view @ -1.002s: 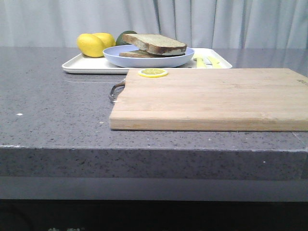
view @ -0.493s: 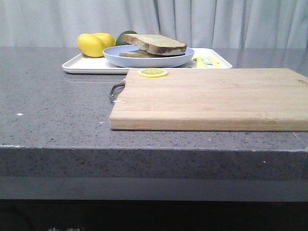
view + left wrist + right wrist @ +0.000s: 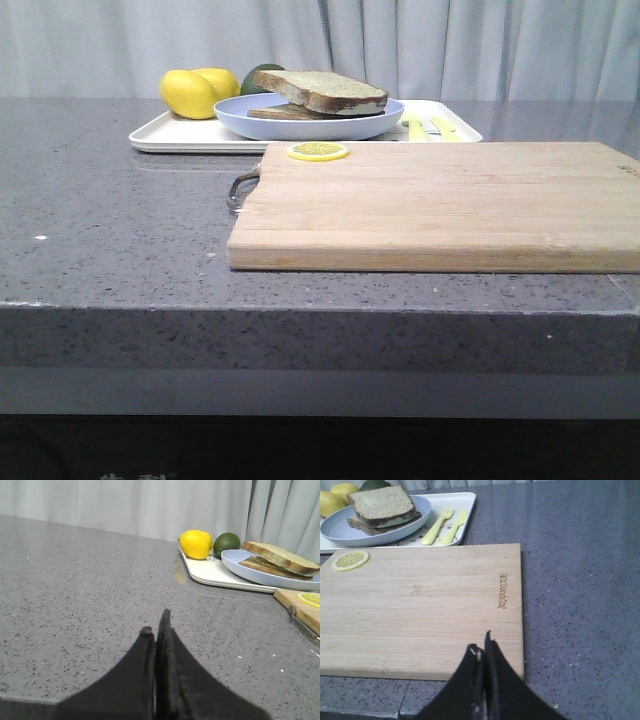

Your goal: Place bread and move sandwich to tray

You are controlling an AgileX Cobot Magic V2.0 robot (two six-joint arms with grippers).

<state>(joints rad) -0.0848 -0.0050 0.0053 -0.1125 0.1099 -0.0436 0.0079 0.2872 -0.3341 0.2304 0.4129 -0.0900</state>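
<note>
Sandwich (image 3: 318, 97) sits on the pale-blue plate (image 3: 310, 124), upper centre of the front view. Plate is on the white tray (image 3: 180, 136), which lies along the far side of the grey counter (image 3: 110, 230). Top bread slice (image 3: 382, 503) lies tilted over the lower slice; brown crust visible, no egg visible from any angle.

Two lemons (image 3: 197, 92) and a dark green fruit (image 3: 226, 543) sit at the tray's left end, behind the plate. Yellow-green fork (image 3: 436, 525) and knife (image 3: 454, 526) lie side by side on the tray, right of the plate.

Wooden board (image 3: 440, 205) fills centre-right of the front view, just in front of the tray, bare except for a lemon slice (image 3: 318, 151) at its far-left corner. Metal handle (image 3: 241, 187) on its left edge.

Left gripper (image 3: 156, 625): fingers pressed together, holding nothing, low over bare counter, well left of the tray. Right gripper (image 3: 481, 647): fingers also pressed together, nothing held, over the near edge of the board.
</note>
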